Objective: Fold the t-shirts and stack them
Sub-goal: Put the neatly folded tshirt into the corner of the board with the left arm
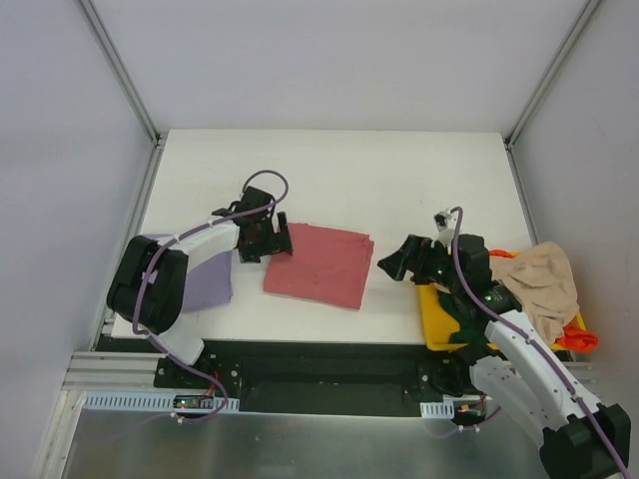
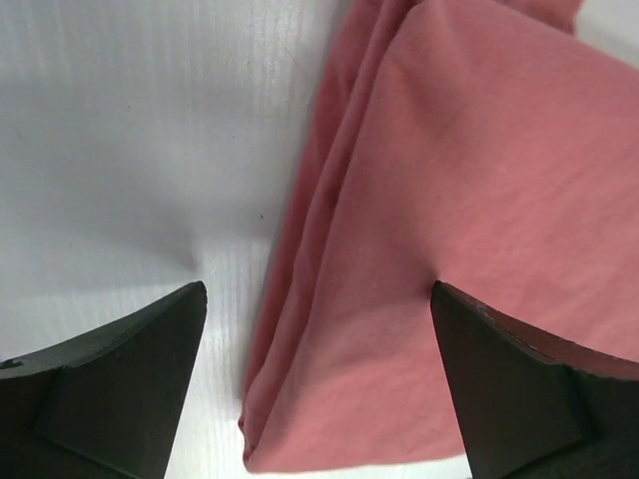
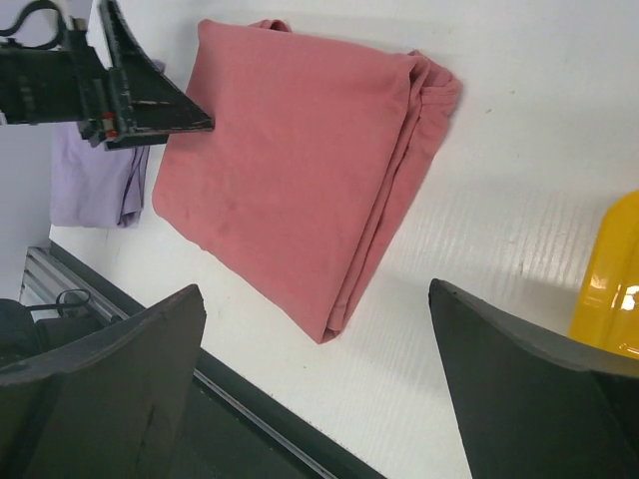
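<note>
Seems past the fold on the pink-red tee (image 1: pixel 319 264), lying square mid-worktop (image 1: pixel 349 170) between left jaws and right jaws, both wide open, gripping nothing. Next probably calls for regrasping an edge and lifting onto the lavender tee (image 1: pixel 205 284) at left, layers kept together.

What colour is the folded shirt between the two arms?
The shirt is dusty pink-red, clearest in the right wrist view.
</note>
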Tool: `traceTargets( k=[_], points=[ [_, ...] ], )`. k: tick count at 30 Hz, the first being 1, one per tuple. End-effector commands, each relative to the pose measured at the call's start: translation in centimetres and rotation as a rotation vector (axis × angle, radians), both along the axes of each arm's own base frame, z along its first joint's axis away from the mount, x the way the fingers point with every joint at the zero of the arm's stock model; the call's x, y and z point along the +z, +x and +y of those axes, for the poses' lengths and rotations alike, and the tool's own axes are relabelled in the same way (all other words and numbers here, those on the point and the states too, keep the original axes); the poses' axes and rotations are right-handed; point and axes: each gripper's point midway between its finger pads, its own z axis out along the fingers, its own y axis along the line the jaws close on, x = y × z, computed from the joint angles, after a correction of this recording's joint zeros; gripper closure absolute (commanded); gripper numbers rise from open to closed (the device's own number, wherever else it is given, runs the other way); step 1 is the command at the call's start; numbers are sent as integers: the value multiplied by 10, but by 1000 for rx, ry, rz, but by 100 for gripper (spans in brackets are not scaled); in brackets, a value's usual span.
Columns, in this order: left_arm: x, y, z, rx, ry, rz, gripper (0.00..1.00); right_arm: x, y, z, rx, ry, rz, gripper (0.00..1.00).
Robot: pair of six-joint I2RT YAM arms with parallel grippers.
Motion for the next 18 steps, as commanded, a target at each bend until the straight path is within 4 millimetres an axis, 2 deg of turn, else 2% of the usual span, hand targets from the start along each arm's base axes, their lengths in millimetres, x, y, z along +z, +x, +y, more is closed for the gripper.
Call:
traceTargets(
  k=[1, 10, 13, 16, 18],
  points=[
    [-15, -1, -12, -24, 3, 43, 11, 7, -9, -6, 18, -28, -53, 4],
    [-51, -24, -16, -29, 175, 140, 28, 12, -20, -20, 12, -86, -112, 4],
    [-64, -32, -9, 3, 283, 178, 34, 9, -21, -25, -5, -113, -106, 4],
    [-73, -35, -13, -11, 324, 209, 46, 7, -21, -29, -20, -122, -116, 4],
    [-77, -35, -17, -25, 341, 219, 60, 7, -21, -32, -36, -130, -121, 4]
  ],
)
